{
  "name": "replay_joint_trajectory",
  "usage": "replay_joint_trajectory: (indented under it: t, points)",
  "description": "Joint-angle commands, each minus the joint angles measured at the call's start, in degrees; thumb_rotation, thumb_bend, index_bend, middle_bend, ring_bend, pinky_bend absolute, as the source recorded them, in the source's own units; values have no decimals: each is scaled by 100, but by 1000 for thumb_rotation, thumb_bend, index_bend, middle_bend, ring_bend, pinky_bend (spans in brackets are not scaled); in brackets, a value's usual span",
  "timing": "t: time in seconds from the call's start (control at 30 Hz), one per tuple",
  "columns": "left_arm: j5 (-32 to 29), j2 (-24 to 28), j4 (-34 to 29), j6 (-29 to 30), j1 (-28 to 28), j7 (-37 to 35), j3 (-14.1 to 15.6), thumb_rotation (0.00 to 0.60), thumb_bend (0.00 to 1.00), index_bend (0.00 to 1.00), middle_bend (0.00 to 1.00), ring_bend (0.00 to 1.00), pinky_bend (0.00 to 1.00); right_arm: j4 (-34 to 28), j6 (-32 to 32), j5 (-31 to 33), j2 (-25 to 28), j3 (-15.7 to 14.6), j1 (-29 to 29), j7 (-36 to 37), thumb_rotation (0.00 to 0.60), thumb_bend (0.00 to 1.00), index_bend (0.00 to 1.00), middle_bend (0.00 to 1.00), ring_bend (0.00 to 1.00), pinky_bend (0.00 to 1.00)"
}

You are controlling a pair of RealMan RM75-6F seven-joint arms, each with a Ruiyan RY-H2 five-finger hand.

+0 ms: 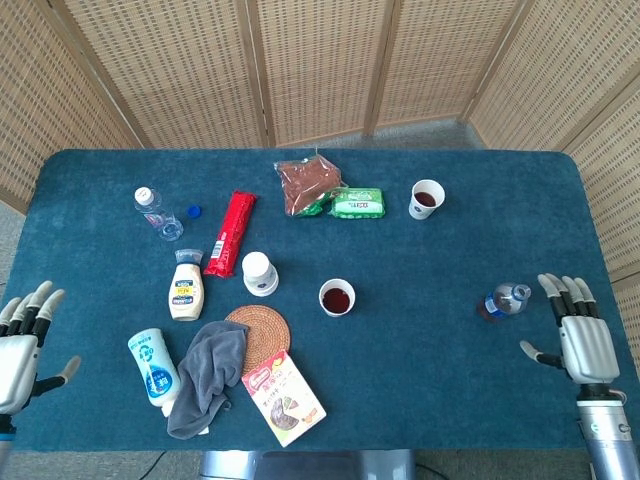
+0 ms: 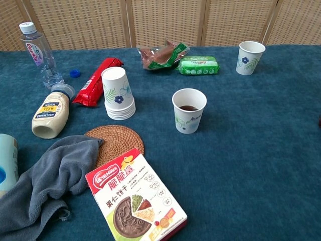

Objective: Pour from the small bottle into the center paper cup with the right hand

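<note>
Chest view: small bottle (image 2: 319, 120) just a sliver at right edge, pale blue bottle (image 2: 7, 163) cut by left edge.
</note>
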Motion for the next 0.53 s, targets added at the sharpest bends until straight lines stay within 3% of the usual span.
replay_joint_trajectory:
  t: [0.03,0.53]
  points:
    - [-30,-20,44,35,17,37,-27,600,319,0,0,0,0,-64,30,-117,-48,-95,10,-334,600,0,32,0,0,0]
    - [-48,57,138,-17,36,-169,-46,600,319,0,0,0,0,-332,146,-55,-228,-77,-20,-1102,600,0,31,0,0,0]
